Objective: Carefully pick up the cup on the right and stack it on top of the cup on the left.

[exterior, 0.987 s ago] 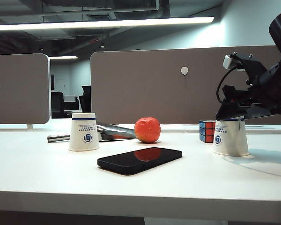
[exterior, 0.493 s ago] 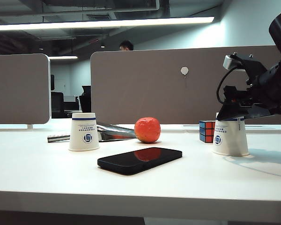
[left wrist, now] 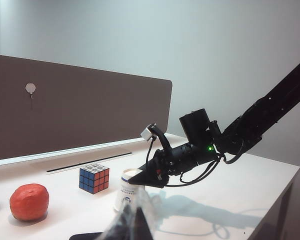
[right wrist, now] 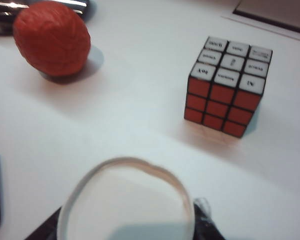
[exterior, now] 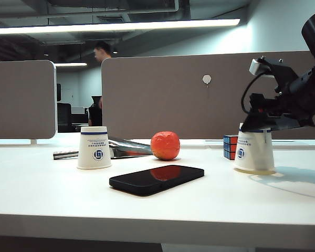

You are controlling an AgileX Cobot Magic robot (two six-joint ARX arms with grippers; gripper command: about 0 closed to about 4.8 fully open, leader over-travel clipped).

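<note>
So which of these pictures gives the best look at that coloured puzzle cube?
The right wrist view: the cube is close, with its top and red face clear. The exterior view shows only a sliver behind the right cup; the left wrist view shows it whole but small.

You are looking at two white paper cups, the right cup (exterior: 254,152) and the left cup (exterior: 94,147), both matt with blue printed logos, on a smooth, faintly sheened white worktop (exterior: 147,210). The phone (exterior: 156,179) is glossy black glass mirroring the rough, matt orange-red fruit (exterior: 165,145). The cube (right wrist: 228,86) looks like shiny plastic, and the right gripper (exterior: 260,127) matt black.
</note>
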